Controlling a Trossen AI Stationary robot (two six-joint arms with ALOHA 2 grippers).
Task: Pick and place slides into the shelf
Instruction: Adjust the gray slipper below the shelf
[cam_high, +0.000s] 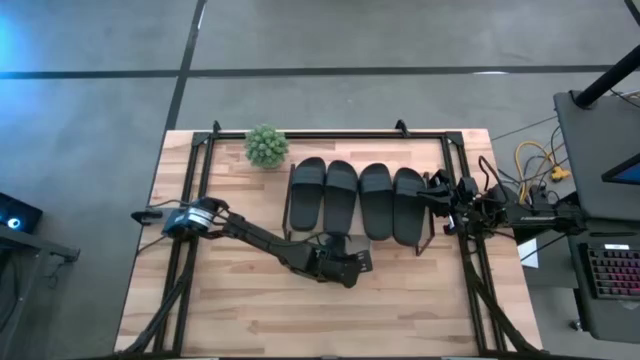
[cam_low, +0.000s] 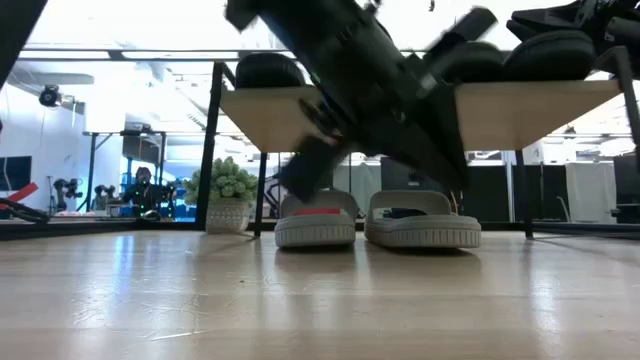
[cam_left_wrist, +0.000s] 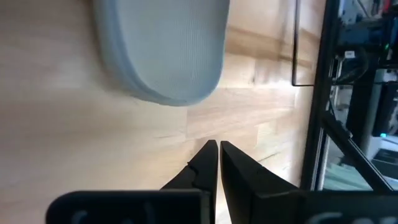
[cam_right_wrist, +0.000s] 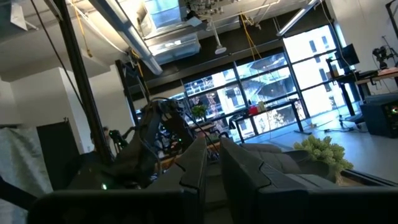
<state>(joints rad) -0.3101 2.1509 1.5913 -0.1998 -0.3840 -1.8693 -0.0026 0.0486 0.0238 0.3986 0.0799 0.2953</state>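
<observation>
- Your left tool (cam_high: 362, 262) is low over the tabletop (cam_high: 230, 300), in front of the shelf (cam_low: 520, 115); its fingers (cam_left_wrist: 208, 163) are clenched together and grasp nothing.
- From above, the left arm and the shelf board hide most of the two grey slides (cam_low: 422, 222); only the low view shows them, side by side under the board.
- Just ahead of the left tool you see the rounded end of one grey slide (cam_left_wrist: 168, 56), with fine ribs on its sole.
- Your right tool (cam_high: 436, 192) is at the right end of the four black slides (cam_high: 342, 195) on the shelf top; I cannot tell whether it grasps one.
- A small green plant (cam_high: 266, 146) stands left of the shelf.
</observation>
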